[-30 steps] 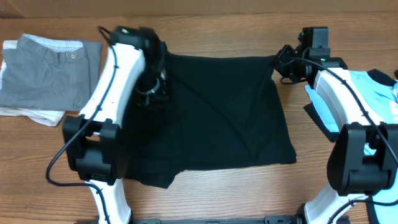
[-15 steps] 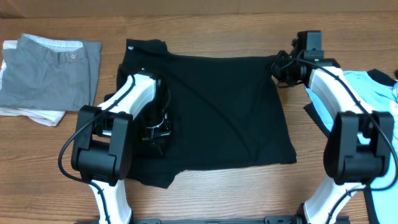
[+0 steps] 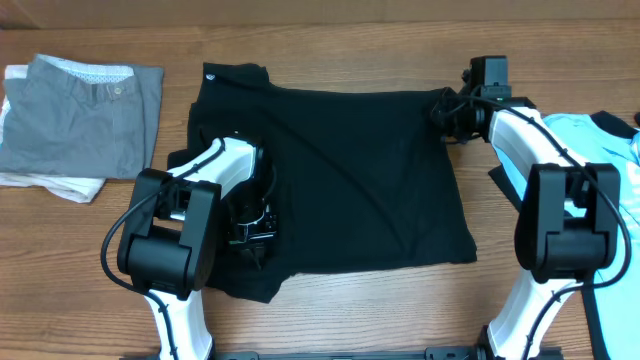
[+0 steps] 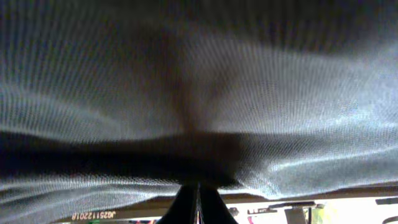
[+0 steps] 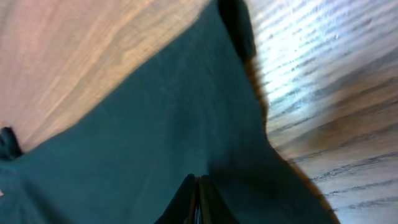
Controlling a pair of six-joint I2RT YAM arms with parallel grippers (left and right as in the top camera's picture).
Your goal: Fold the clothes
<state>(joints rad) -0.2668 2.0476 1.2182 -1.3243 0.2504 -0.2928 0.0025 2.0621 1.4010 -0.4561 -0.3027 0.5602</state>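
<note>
Overhead, the black shirt [image 3: 370, 190] lies spread across the middle of the desk [image 3: 330, 40], roughly squared, with its lower left part bunched and wrinkled. My left jaws sit on that left side, pressed together with no cloth between them. The left wrist view shows fabric tented above the closed tips, a crease rising from them, and a slit of the room beneath the lifted edge. My right jaws are at the shirt's far right corner, also pressed together and still coming down above the cloth. The right wrist view shows no fabric caught between them.

I judge the step to be folding the left side across the body. To do it well I should lift only the top layer, just clear of the rest, and carry it straight across so the crease runs parallel to the side edge. The right corner should act as an anchor so the shirt does not slide. The light blue shirt [image 3: 600, 145] lies under my right arm and the grey folded trousers [image 3: 80, 120] lie well apart on the left, and I should snag neither.
</note>
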